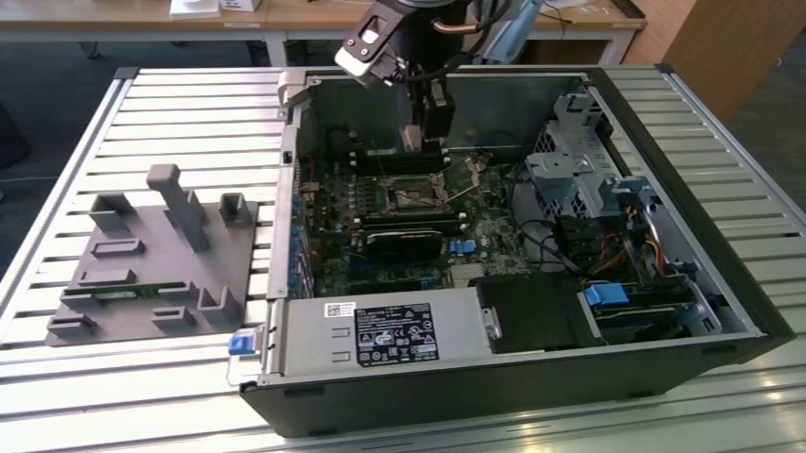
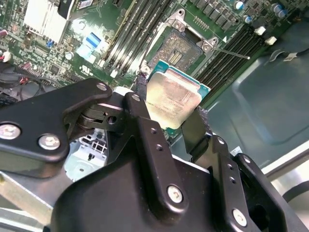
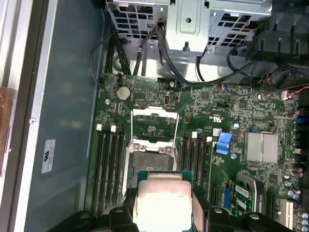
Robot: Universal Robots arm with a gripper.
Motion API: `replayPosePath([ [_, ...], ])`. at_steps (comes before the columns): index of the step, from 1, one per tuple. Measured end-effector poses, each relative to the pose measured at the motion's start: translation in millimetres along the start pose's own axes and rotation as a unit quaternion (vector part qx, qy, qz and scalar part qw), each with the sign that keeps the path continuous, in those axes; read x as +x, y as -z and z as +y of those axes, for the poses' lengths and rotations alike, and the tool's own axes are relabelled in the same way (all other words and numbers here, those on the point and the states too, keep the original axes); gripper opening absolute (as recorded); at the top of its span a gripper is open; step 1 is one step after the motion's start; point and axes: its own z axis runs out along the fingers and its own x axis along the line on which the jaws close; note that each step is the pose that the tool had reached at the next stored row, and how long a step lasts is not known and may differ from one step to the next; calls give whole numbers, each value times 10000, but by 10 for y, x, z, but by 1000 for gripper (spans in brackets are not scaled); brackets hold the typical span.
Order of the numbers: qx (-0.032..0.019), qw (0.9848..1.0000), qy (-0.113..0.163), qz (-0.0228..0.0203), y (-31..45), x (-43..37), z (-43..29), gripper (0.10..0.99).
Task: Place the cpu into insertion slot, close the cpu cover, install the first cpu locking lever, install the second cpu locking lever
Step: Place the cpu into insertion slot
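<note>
Two end effector [image 2: 171,104] fingers [image 2: 145,130] pinch the cpu [image 2: 176,94] near the insertion slot [image 2: 176,50].

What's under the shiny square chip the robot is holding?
The gripper holds the cpu above the green circuit board, beside the empty insertion slot. In the first wrist view the cpu covers one edge of the slot and the board right below it.
</note>
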Motion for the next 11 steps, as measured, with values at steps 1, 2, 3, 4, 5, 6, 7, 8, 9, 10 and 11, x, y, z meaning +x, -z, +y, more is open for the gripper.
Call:
replayPosePath([
  [1,0,10000,-4,0,-17,0,-1,537],
  [2,0,10000,-5,0,-31,0,-2,537],
  [3,0,10000,-5,-1,-42,-1,-2,537],
  [4,0,10000,-5,-1,-52,-1,-3,537],
  [5,0,10000,-5,-1,-62,-1,-4,537],
  [6,0,10000,-5,-1,-71,-1,-5,537],
  [7,0,10000,-5,-1,-81,-1,-5,537],
  [8,0,10000,-5,-1,-89,-1,-6,537],
  [9,0,10000,-5,-1,-98,-2,-7,537],
  [10,0,10000,-5,-1,-106,-2,-8,537],
  [11,0,10000,-5,-1,-114,-2,-8,537],
])
